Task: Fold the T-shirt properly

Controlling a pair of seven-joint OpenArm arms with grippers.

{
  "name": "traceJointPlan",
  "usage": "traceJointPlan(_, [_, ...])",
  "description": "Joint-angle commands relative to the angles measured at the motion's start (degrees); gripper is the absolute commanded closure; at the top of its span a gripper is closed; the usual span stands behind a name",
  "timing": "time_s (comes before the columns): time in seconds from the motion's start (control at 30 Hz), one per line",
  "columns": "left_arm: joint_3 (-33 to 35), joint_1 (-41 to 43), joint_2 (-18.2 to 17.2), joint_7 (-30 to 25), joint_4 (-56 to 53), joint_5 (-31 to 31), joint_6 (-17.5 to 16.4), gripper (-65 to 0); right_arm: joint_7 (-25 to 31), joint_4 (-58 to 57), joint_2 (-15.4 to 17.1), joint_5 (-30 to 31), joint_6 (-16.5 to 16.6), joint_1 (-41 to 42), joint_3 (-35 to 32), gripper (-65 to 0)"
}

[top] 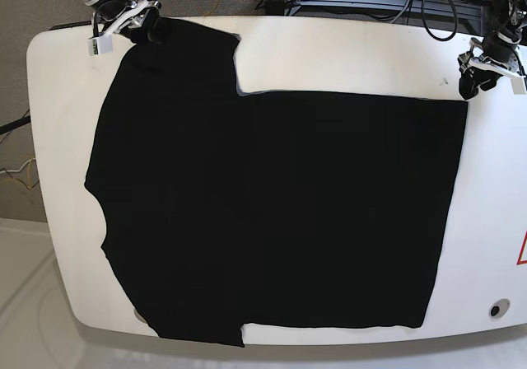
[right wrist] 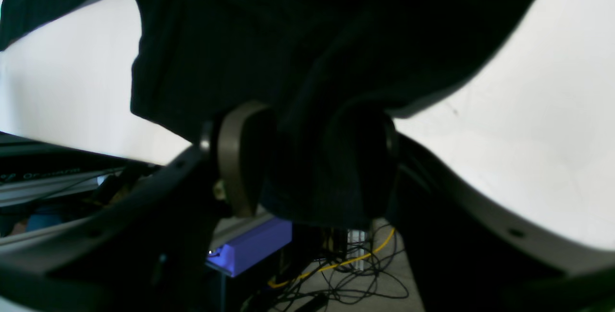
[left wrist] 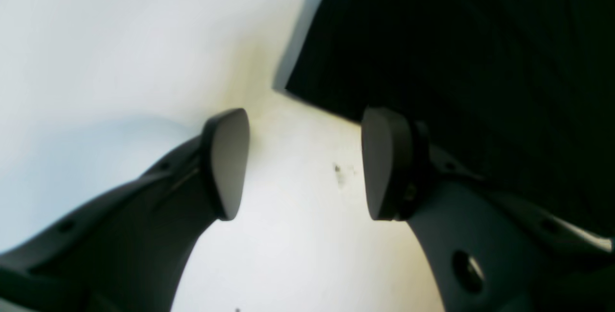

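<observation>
White table (top: 272, 56), T-shirt (top: 272, 212) sleeve inside open right tool (right wrist: 307, 168), corner beside gaping left tool (left wrist: 305, 163).

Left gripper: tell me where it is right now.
In the base view the left gripper sits at the table's far right, jaws open over bare tabletop, just off the T-shirt's corner.

— What are those two arms looking like from where you're standing?

— The left gripper (left wrist: 305, 163) is showing dark grey curved fingers with small round holes along them, each ending in a flat, rounded matte pad (left wrist: 226, 163). One larger bore is sitting low on the right finger.

— And the other one?

— The right gripper (right wrist: 307, 168) is looking near black, its pad edged in a lighter tan-grey rim. From the base view, both wrists are wearing white brackets over black bodies.
</observation>
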Motion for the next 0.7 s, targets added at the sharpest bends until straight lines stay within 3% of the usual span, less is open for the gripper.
traceJointPlan(0.0, [-0.8,0.6,-0.6,-1.0,1.5,-0.6,-1.3,-34.3,-0.6,0.2,0.5,-0.9,-0.2,-0.6,0.0,-30.5])
traceJointPlan(0.67, [2.1,0.1,0.2,-0.8,2.0,-0.6,-0.9,-34.5,-0.8,0.5,0.6,-0.6,0.7,0.0,0.3,-28.2])
